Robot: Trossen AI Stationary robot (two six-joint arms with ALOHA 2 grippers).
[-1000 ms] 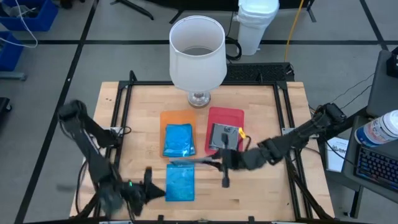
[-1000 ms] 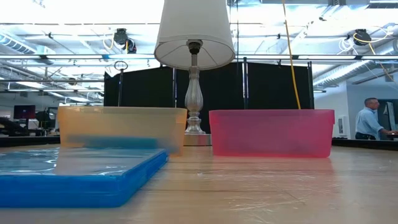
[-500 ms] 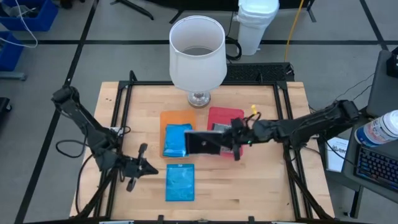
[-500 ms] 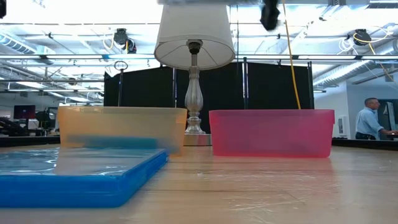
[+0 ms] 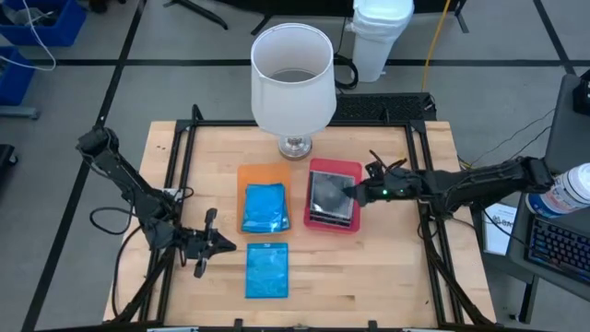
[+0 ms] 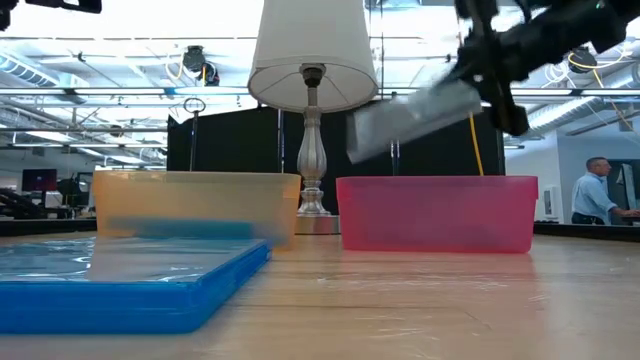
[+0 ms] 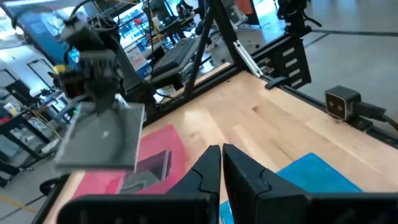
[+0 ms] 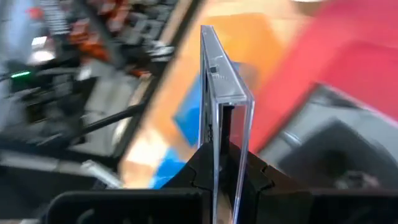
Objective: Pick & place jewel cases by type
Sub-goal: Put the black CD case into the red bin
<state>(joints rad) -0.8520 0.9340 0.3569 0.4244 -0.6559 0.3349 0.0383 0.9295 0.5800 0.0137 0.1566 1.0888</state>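
Wooden planks make up the surface [image 5: 387, 277] beneath me, with a white-shaded table lamp [image 5: 292, 78] standing at its far edge, behind the two trays. My right gripper [image 5: 361, 192] hangs over the red rectangular plastic tray [image 5: 334, 169], its fingers clamped on the edge of a dark grey clear-plastic jewel case [image 5: 327, 194]. In the low view that case [image 6: 415, 117] floats tilted, above the red tray's rim [image 6: 437, 182] and not touching it. Another dark grey case [image 7: 149, 168] lies inside the red tray, under the one I carry.

Beside it, the orange rectangular plastic tray [image 5: 260, 172] holds a bright blue jewel case [image 5: 265, 207]. A second bright blue jewel case [image 5: 266, 271] lies flat on the wood in front of the orange tray, well apart from my load.

My left gripper [image 5: 224, 245] waits high near the front left of the surface, just beside that loose blue case, its fingers [image 7: 244, 176] pressed together with nothing between them.

Nothing stands between the held case and the red tray; the lamp's base [image 6: 312, 212] sits behind the gap between the trays. A person [image 6: 596, 190] shows far off in the room beyond.
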